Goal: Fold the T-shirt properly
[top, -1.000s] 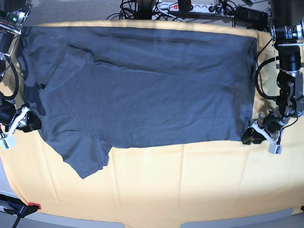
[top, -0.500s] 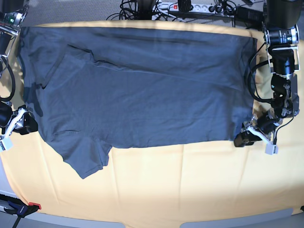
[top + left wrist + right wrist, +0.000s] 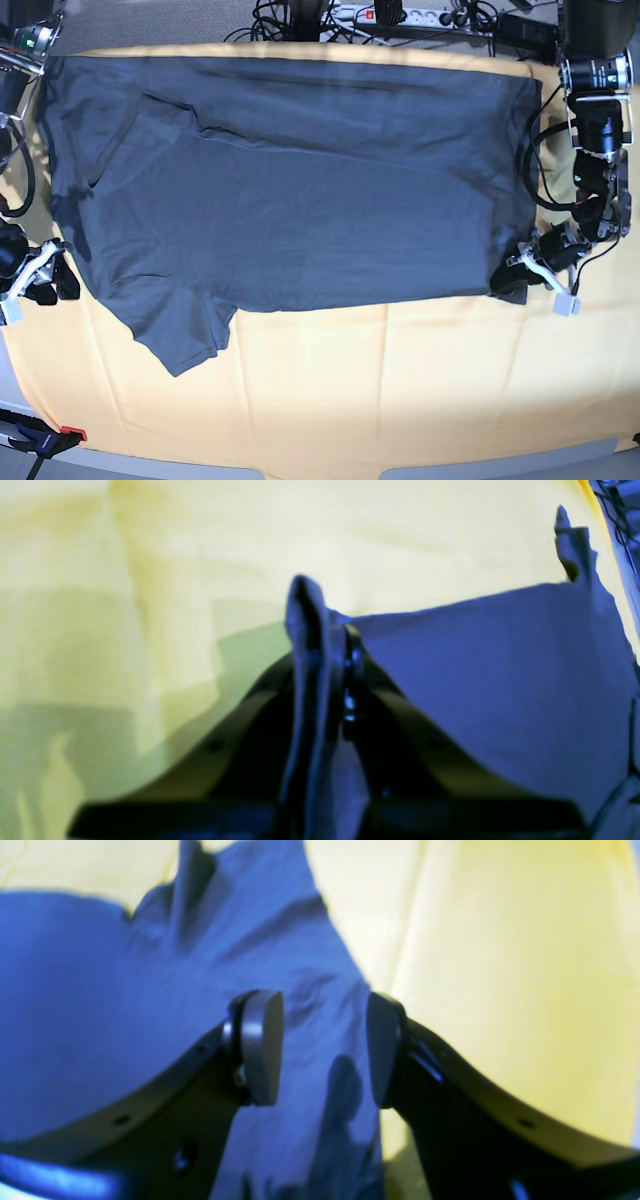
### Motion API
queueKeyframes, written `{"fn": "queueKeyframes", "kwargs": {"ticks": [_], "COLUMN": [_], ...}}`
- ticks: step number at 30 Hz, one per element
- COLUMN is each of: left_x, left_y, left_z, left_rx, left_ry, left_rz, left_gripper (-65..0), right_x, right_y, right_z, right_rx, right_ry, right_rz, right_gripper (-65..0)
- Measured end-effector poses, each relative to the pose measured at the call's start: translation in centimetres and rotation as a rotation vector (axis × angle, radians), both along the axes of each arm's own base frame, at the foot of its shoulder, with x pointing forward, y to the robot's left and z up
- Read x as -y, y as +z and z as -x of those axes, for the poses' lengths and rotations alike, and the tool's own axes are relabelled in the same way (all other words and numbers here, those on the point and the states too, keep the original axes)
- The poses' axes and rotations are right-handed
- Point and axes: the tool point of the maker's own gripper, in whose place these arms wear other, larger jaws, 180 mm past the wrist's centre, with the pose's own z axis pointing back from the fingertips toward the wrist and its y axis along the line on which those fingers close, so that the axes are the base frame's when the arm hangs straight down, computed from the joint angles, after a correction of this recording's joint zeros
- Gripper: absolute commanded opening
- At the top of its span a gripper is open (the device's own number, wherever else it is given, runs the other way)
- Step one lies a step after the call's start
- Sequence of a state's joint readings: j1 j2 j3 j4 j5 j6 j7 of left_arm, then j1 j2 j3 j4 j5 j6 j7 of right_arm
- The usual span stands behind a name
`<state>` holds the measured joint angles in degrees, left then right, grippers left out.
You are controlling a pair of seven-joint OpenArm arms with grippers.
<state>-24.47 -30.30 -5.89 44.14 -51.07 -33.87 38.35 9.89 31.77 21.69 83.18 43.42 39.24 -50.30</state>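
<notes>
**Mia:** Where is the T-shirt (image 3: 290, 190)?

**Ben:** It lies flat on the yellow cloth (image 3: 400, 390) that covers the table. It is spread out wide. One sleeve is tucked in over the body near the top. The other sleeve sticks out toward the front.

**Mia:** What are the claws doing?

**Ben:** The left claw (image 3: 327, 645) is shut tight on the bottom corner of the shirt. You can see the fabric bunched up between its two sides. The right claw (image 3: 325, 1047) is open. Its two pads sit over the shirt's edge near the sleeve, but they hold nothing yet.

**Mia:** Is the folding almost done?

**Ben:** No, I think it has hardly begun. The right claw must grab its side too. Then the big folds come.
</notes>
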Motion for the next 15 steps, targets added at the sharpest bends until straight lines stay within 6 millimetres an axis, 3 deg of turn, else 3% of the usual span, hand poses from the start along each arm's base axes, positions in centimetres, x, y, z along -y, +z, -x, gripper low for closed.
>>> {"fn": "queueKeyframes", "kwargs": {"ticks": [8, 11, 15], "left_x": [-0.3, -0.3, -0.4], "left_y": [0.0, 0.0, 0.0], "left_z": [-0.1, -0.2, -0.2], "left_rx": [-0.003, -0.003, -0.003], "left_ry": [0.02, 0.022, 0.026], "left_rz": [0.001, 0.001, 0.001], "left_gripper": [-65.0, -65.0, -65.0], "right_x": [-1.5, -2.2, -1.2], "right_y": [-1.9, -3.7, -6.2], "right_z": [-2.8, -4.2, -5.9], "right_rx": [0.007, -0.05, -0.149], "right_ry": [-0.073, -0.082, -0.13], "right_rz": [0.076, 0.027, -0.091], "right_gripper": [-34.6, -34.5, -33.5]}}
